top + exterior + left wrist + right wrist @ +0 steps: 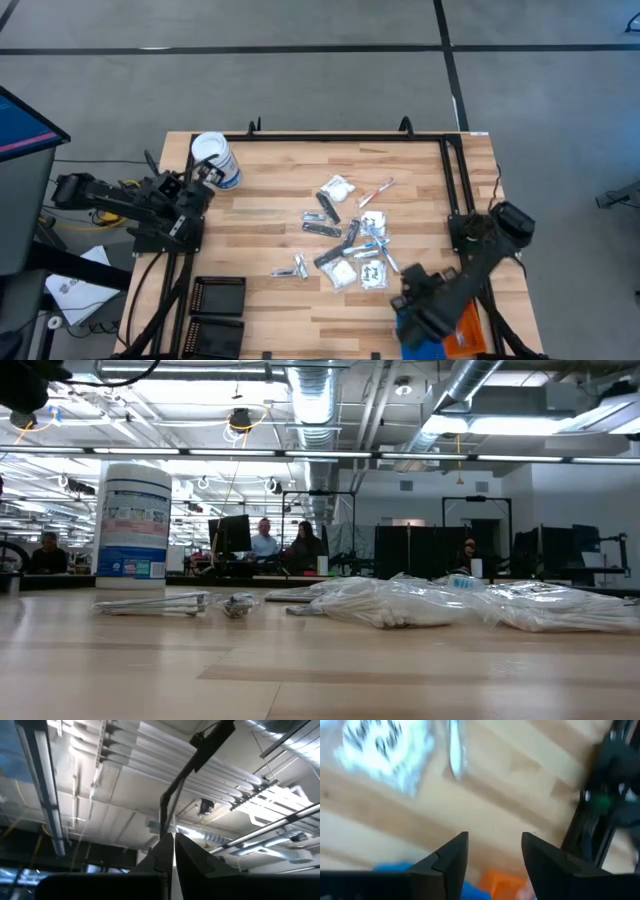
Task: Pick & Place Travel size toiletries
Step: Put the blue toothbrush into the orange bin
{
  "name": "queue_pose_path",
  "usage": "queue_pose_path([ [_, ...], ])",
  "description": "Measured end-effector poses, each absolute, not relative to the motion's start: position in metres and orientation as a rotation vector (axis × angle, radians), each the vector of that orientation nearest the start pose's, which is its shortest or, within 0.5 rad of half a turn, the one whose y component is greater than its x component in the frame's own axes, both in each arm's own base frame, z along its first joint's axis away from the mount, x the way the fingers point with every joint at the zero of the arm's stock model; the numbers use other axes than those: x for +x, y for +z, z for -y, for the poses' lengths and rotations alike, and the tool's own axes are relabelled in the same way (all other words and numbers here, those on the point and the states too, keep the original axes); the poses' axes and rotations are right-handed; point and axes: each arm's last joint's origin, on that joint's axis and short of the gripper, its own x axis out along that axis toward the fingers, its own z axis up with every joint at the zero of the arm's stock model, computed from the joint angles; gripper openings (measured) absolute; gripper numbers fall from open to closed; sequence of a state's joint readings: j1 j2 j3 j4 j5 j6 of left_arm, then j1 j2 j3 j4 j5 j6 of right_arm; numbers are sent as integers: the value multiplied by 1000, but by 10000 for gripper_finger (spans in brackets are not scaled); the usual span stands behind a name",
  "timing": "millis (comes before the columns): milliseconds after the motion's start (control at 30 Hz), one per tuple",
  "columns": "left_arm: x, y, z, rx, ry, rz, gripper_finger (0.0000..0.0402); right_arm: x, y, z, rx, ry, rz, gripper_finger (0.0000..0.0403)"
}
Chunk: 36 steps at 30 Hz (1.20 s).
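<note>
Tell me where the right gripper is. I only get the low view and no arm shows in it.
Observer: The right gripper is at the table's front right corner, by the blue tray and orange tray, clear of the toiletries mid-table.
Operator: Holding anything?
Observer: No. In the right wrist view its jaws stand apart, with only bare wood and the trays' edges between them.
</note>
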State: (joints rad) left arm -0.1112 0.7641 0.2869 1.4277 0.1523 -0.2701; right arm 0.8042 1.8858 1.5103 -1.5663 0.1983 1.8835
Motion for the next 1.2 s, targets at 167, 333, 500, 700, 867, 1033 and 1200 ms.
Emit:
queue_pose_path([
  [167,142,309,22,-261,-462,855,11,254,227,-186,360,-1110,-1272,185],
  [333,148,310,25,-283,-530,817,11,262,202,-160,281,-1086,-1328,192],
  [500,149,312,26,-283,-571,804,11,247,170,-144,380,-975,-1330,180],
  [700,149,311,26,-301,-578,796,11,221,173,-129,489,-941,-1188,163],
  [867,149,311,26,-301,-578,795,11,215,184,-123,565,-853,-1113,164],
  [1033,151,310,26,-324,-585,775,11,232,176,-116,588,-718,-1064,201],
  [1200,151,310,27,-353,-602,758,11,235,165,-107,558,-773,-1152,243],
])
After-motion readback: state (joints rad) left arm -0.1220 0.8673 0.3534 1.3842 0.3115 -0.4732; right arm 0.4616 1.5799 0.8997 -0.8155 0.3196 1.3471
